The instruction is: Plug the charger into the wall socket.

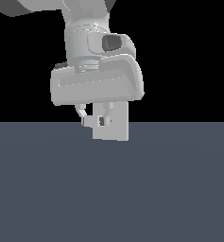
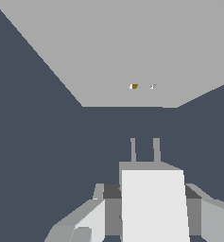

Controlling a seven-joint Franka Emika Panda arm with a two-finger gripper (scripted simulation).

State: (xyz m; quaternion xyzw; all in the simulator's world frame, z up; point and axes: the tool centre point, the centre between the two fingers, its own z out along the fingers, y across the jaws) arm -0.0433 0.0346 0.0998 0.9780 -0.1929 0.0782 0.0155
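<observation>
In the wrist view the charger (image 2: 153, 208) is a white block with two thin prongs (image 2: 133, 150) that point toward the wall socket (image 2: 132, 47). The socket is a pale-grey plate with two tiny marks (image 2: 133, 86) at its centre. A strip of dark floor separates the prongs from the plate. My gripper (image 2: 151, 194) is shut on the charger, with one finger on each side. In the exterior view the gripper (image 1: 94, 121) hangs low in front of the upright socket plate (image 1: 118, 132), and its fingers mostly hide the charger.
A flat dark blue-grey floor (image 1: 111, 189) spreads around the plate under a black background. My wrist and hand body (image 1: 97, 85) fill the upper middle of the exterior view.
</observation>
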